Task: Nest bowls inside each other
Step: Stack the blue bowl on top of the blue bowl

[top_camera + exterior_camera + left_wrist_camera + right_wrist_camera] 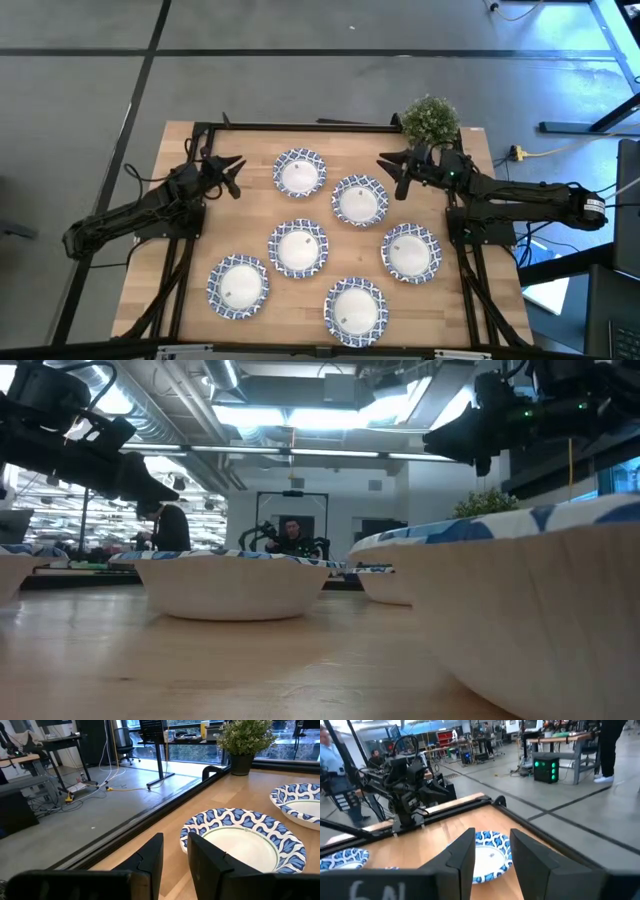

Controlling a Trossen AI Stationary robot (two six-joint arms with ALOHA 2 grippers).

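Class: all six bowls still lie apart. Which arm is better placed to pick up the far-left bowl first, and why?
Probably the left: the left gripper hangs just beside the far-left bowl, jaws open. The right gripper sits beyond another bowl.

Robotics lab / open workshop floor. Wooden desk (190,150) on a black frame, sitting on grey concrete with taped lines. Exposed ducts (150,400) and strip lights overhead. Workbenches (560,740) with electronics, a lit green equipment box (546,770), loose floor cables (100,787), people (332,767) standing at benches, office chair (122,742) by the windows.
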